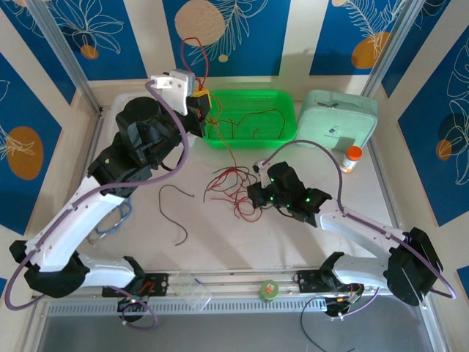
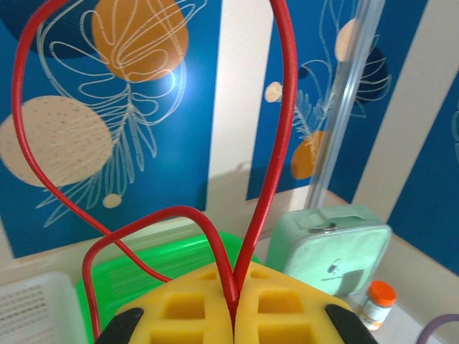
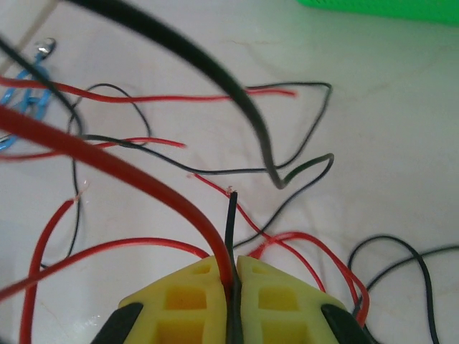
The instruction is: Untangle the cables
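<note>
Top view: the left gripper is raised at about 11 o'clock of the table, by the far-left corner of the green basket. On its wrist camera I see the yellow fingers pressed together on a red cable, which loops high above the tips and comes back down into the seam. From that gripper a red strand runs down toward 5 o'clock into the main bunch of cables, a loose red-and-black tangle lying mid-table. The right gripper sits at the tangle's 3 o'clock edge, raised a little above the table. Its wrist camera shows its jaws closed on a short black cable end and a red strand beside it, pinched together in the seam. More thin cables lie inside the basket at 12 o'clock. One black cable lies apart at 8 o'clock of the tangle. The mint case stands at 2 o'clock, with an orange-capped bottle just beside its near edge.
</note>
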{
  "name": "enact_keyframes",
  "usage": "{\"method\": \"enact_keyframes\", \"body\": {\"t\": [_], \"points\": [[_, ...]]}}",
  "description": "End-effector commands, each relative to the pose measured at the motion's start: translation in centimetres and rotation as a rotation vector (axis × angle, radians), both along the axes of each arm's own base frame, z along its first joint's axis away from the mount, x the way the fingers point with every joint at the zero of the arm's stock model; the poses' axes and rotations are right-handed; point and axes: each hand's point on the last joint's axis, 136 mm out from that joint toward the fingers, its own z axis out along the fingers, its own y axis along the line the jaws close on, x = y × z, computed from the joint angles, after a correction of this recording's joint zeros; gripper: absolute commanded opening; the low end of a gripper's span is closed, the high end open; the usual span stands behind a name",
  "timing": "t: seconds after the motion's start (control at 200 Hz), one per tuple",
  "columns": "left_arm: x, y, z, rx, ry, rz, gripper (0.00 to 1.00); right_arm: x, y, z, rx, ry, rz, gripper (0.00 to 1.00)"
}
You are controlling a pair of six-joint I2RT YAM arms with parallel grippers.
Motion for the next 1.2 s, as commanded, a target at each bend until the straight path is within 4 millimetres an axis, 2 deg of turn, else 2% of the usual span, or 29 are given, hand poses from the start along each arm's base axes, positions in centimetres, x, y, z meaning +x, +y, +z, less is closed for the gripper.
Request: {"method": "enact_keyframes", "body": {"t": [0.0,0.24,0.355,0.52,0.715,0.765,0.88,0.955,1.065,1.195], "points": [[0.0,2.1,2.0,0.027,-0.06,0.098,0.0,0.1,-3.0,-2.2,-0.03,0.112,-0.162,0.0],[-0.8,5.9,3.2,0.07,-0.117,0.232,0.0,-0.3,-10.4,-5.1,-0.096,0.308,-0.455,0.0],[-1.3,7.5,3.7,0.082,-0.142,0.284,0.0,-0.5,-13.1,-6.0,-0.085,0.372,-0.549,0.0],[-1.9,8.9,3.9,0.089,-0.158,0.321,0.0,-0.8,-15.1,-6.8,-0.055,0.434,-0.618,0.0],[-1.9,8.4,3.5,0.097,-0.153,0.294,0.0,-0.9,-15.9,-7.6,-0.051,0.499,-0.648,0.0],[-1.8,7.8,3.3,0.101,-0.151,0.272,0.0,-0.9,-15.7,-7.4,-0.045,0.511,-0.633,0.17],[-1.1,5.9,3.2,0.104,-0.154,0.214,0.0,-0.7,-14.9,-6.0,-0.018,0.499,-0.585,0.67],[-0.2,4.4,3.2,0.107,-0.17,0.196,0.0,-0.9,-14.5,-4.4,0.0,0.475,-0.557,0.87],[1.6,2.1,3.6,0.122,-0.216,0.189,0.0,-1.6,-14.0,-1.8,0.028,0.427,-0.517,1.0],[4.7,-0.6,3.6,0.136,-0.288,0.218,0.0,-2.9,-13.5,0.7,0.061,0.393,-0.475,0.99]]}}
